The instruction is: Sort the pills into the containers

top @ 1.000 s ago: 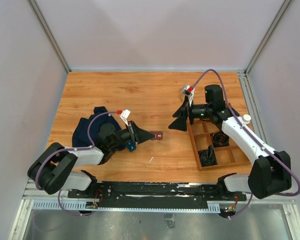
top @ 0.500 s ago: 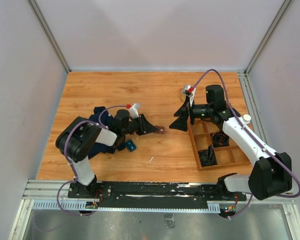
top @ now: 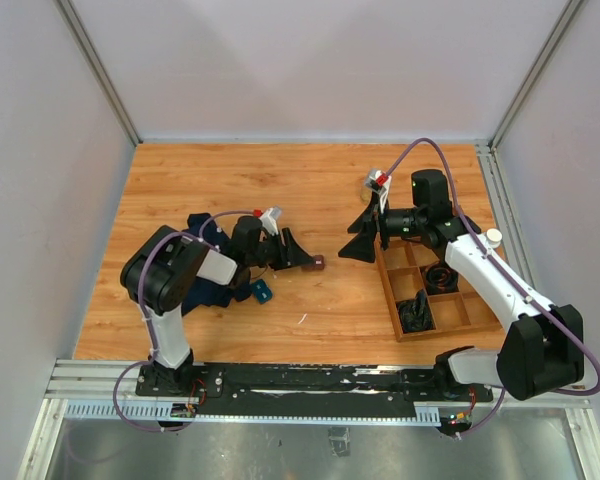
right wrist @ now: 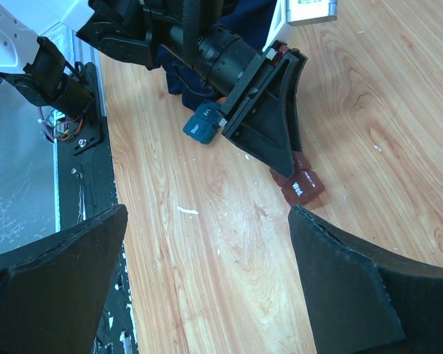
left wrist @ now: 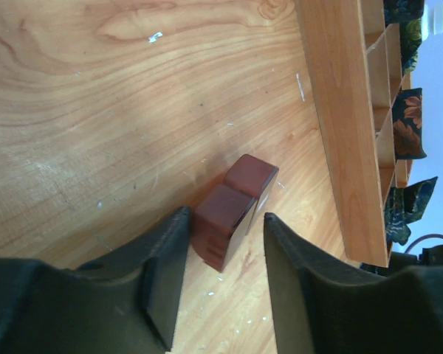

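Note:
A small dark reddish-brown box (top: 318, 263) lies on the wooden table near the middle. In the left wrist view this box (left wrist: 235, 203) is a two-part piece lying between my left gripper's (left wrist: 225, 221) open fingertips, close to the left finger, with a gap to the right finger. My left gripper (top: 302, 260) is low over the table. In the right wrist view the box (right wrist: 303, 184) shows a "Wed." label. My right gripper (top: 360, 242) is open and empty, hovering to the right of the box; it also shows in the right wrist view (right wrist: 207, 217). No pills show.
A large wooden divided tray (top: 392, 300) with dark items lies at the right, also in the left wrist view (left wrist: 340, 110). A small blue box (top: 261, 291) lies beside a dark blue cloth (top: 185, 265) under the left arm. The blue box (right wrist: 201, 127) also shows in the right wrist view.
The left arm has folded, its elbow swinging inward and away from the near edge. Its gripper tip has come down, lowering the reddish-brown box to the table. The right arm has not moved.

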Robot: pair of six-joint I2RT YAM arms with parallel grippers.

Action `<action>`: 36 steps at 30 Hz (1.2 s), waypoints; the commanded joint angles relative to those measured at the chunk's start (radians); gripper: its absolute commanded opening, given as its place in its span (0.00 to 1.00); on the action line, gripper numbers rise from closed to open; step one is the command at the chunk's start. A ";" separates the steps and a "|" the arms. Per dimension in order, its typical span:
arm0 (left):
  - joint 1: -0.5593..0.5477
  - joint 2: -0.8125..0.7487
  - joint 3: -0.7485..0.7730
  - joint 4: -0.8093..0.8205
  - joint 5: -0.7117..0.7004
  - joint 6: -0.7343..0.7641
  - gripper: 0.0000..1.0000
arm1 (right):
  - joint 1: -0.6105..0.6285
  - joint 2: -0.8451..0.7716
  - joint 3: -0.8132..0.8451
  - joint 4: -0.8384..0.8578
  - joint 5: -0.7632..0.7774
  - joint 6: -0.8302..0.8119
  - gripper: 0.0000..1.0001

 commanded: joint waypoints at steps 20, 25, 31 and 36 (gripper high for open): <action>0.026 -0.864 -0.148 -0.339 -0.303 0.398 0.86 | -0.025 -0.112 0.076 -0.160 0.147 -0.235 0.91; 0.028 -1.150 -0.138 -0.410 -0.301 0.405 0.99 | -0.054 -0.241 0.099 -0.221 0.293 -0.330 0.95; 0.027 -1.209 0.080 -0.678 -0.290 0.338 0.99 | -0.120 -0.312 0.301 -0.402 0.425 -0.391 0.98; 0.028 -1.220 0.198 -0.765 -0.205 0.328 0.99 | -0.136 -0.335 0.515 -0.506 0.449 -0.312 0.98</action>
